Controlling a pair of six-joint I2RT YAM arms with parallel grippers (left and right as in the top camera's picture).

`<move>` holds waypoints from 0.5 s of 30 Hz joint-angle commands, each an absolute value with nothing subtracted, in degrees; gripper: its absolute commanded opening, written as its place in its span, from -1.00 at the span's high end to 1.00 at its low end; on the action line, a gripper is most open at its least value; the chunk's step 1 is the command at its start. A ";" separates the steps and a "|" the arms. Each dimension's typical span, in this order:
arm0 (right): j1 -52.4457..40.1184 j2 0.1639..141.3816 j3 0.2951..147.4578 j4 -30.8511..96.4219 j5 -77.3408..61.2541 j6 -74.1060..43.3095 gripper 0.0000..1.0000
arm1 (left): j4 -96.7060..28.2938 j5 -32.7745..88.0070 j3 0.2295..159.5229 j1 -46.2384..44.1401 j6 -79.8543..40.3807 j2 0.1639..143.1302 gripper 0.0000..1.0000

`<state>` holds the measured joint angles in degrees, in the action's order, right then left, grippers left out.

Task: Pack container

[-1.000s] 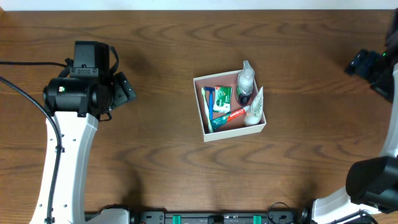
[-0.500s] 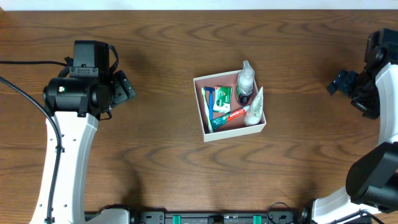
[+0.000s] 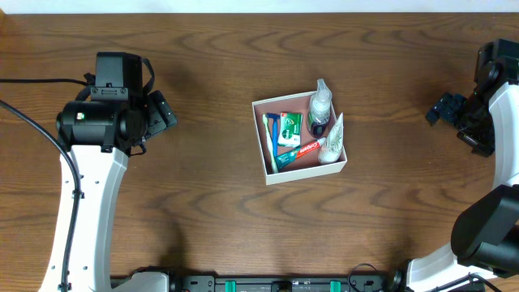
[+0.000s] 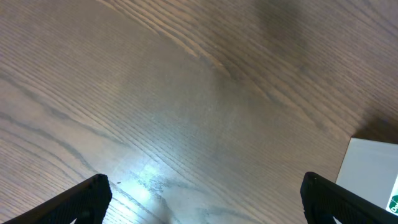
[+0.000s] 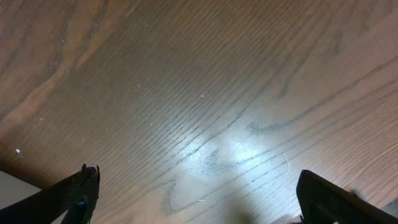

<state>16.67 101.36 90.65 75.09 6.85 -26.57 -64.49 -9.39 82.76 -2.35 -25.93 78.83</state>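
I see the container [image 3: 306, 172] in the middle of the frame, flat on the brown tabletop [image 3: 203, 211]. A small bottle [image 3: 321, 104] and a toothpaste tube [image 3: 298, 152] lie inside it. My left arm stands at the left of the frame, bent, with the left gripper [image 3: 160, 115] pointing toward the container, well apart from it. My right arm is at the right edge, with the right gripper [image 3: 444, 108] pointing left. Both grippers are spread wide and hold nothing.
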 commanded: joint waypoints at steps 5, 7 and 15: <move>16.82 101.38 90.48 74.96 6.61 -27.40 -0.99 | -66.67 -9.63 82.83 -2.11 -26.63 78.98 -0.96; 16.82 101.38 90.48 74.96 6.61 -27.40 -0.99 | -66.65 -9.63 82.72 -2.11 -26.59 78.98 -0.96; 16.82 101.38 90.48 74.96 6.61 -27.40 -0.99 | -49.74 -3.18 71.77 -2.09 -14.98 69.97 -0.96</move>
<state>16.67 101.36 90.59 75.05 6.83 -26.57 -53.32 -7.55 76.79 -2.35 -22.17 75.42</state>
